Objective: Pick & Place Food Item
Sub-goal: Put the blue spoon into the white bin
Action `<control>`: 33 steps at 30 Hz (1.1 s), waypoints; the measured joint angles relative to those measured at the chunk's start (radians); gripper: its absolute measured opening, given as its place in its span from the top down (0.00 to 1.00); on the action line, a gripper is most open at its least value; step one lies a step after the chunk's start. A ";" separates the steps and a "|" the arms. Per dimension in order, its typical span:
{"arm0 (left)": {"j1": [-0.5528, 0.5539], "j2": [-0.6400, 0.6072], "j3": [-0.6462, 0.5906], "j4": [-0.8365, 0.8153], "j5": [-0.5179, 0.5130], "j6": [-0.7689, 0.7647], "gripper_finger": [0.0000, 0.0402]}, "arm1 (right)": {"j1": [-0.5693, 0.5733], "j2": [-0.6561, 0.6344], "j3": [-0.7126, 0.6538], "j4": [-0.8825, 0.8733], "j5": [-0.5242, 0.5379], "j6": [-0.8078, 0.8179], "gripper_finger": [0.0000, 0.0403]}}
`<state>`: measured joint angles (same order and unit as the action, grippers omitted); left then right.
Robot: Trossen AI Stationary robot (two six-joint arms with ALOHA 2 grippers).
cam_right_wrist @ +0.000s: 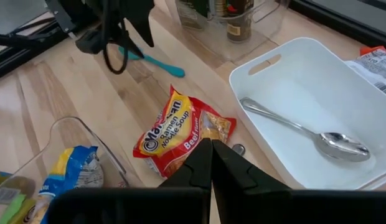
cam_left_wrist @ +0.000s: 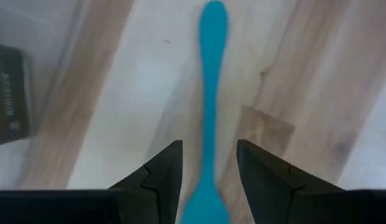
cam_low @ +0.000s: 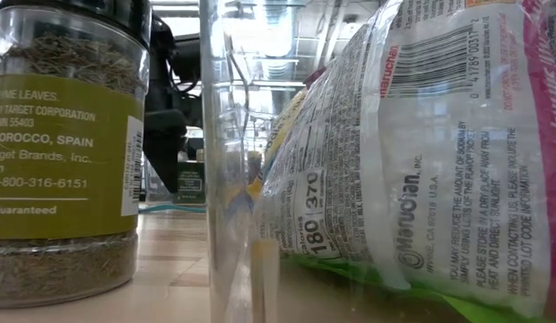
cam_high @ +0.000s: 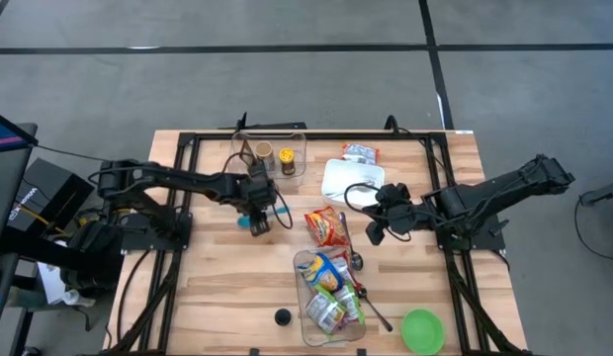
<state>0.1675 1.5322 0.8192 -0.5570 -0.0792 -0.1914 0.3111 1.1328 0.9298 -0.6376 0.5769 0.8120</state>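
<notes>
Low view first: a spice jar [cam_low: 67,144] fills the left of the frame, a Maruchan packet [cam_low: 412,152] the right, both pressed close to the lens, the packet behind clear plastic. From above, the clear bin [cam_high: 305,265] of snack packets sits at lower centre of the desk [cam_high: 218,287], with a green bowl [cam_high: 422,330] at lower right. The ramen packet [cam_high: 327,227] lies flat at centre, just above the bin. The right pincer [cam_high: 374,229] hovers just right of it, fingers pressed shut. A spoon [cam_right_wrist: 305,129] rests in the white tray [cam_high: 338,173]. The left pincer [cam_high: 257,216], left of centre, is spread open astride a teal spatula [cam_left_wrist: 210,112].
</notes>
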 joint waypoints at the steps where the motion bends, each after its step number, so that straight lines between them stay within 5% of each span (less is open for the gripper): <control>1: 0.008 0.000 0.000 0.002 0.000 0.000 0.64 | 0.000 0.000 0.000 0.000 0.000 0.000 1.00; 21: 0.049 0.000 0.000 0.012 0.004 -0.028 0.49 | 0.001 0.000 0.000 0.026 -0.003 0.000 1.00; 33: 0.034 0.000 -0.040 0.038 -0.017 -0.033 0.53 | 0.001 0.000 0.000 0.048 -0.030 0.001 1.00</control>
<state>0.2012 1.5322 0.7788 -0.5188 -0.0957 -0.2242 0.3119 1.1330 0.9298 -0.5894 0.5468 0.8127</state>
